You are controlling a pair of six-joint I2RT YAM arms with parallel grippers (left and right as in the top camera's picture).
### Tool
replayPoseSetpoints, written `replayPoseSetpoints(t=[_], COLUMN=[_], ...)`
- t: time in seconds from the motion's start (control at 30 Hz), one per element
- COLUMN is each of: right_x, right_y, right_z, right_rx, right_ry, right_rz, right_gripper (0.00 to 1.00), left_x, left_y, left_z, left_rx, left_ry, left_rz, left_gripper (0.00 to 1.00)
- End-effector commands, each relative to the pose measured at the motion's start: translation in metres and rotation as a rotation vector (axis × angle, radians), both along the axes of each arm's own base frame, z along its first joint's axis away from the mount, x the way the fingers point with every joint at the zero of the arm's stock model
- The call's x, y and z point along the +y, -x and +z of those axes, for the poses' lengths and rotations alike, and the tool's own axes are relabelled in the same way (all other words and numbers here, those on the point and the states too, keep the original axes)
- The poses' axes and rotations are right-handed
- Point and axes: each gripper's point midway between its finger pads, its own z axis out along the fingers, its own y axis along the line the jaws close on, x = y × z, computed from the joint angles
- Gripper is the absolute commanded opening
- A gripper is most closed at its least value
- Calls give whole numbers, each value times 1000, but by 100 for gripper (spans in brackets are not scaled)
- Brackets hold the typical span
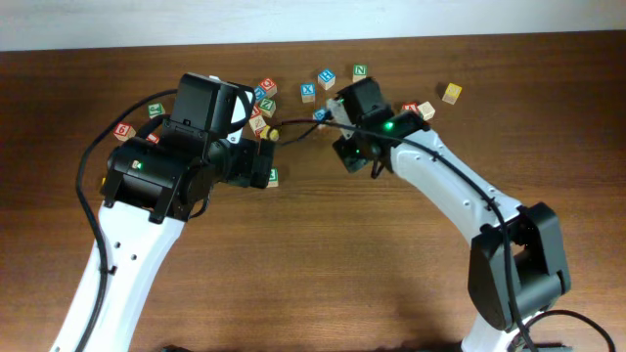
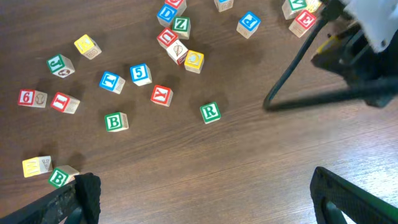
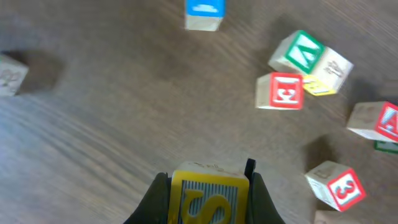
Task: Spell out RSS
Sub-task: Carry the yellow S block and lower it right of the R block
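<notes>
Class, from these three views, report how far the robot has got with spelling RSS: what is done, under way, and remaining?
Done: nothing is lined up yet; the green R cube lies with no S beside it. In hand: the right gripper is shut on a yellow S cube, while the left gripper hangs open and empty. Left: setting this S beside R, then a second S, which I cannot spot.

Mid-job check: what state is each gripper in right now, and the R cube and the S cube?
left gripper, open wide, holding nothing.
right gripper, shut on the yellow S cube.
yellow S cube, clamped between the right gripper's fingers, S face toward the wrist camera.
green R cube, lying loose, R face up, not gripped.
</notes>
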Motion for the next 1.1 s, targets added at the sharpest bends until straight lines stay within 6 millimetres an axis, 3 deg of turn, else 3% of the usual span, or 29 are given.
replayPoseSetpoints(t=[0.0, 0.47, 0.6, 0.67, 0.7, 0.73, 0.87, 1.07], right_x=[-9, -15, -10, -7, -2, 2, 38, 100], right_y=[-3, 0, 5, 8, 10, 12, 22, 35], right_z=[2, -1, -2, -3, -3, -2, 3, 2], right_rx=[2, 32, 59, 73, 81, 84, 37, -148], right_ry=[-21, -35, -63, -79, -99, -111, -107, 3], right_rz=[-26, -42, -32, -21, 1, 32, 290, 797], right_gripper=[4, 4, 4, 4, 4, 4, 4, 4], left_x=[0, 0, 12, 27, 47, 57, 79, 83], left_y=[2, 2, 33, 44, 59, 67, 101, 110], left_z=[0, 0, -16, -8, 9, 14, 10, 15], left_rx=[0, 0, 126, 88, -13, -50, -113, -142], left_ry=[0, 0, -97, -92, -73, -69, -52, -49], left_rz=[-16, -16, -117, -99, -67, -48, 9, 16], left_gripper=[99, 99, 99, 99, 99, 99, 99, 99])
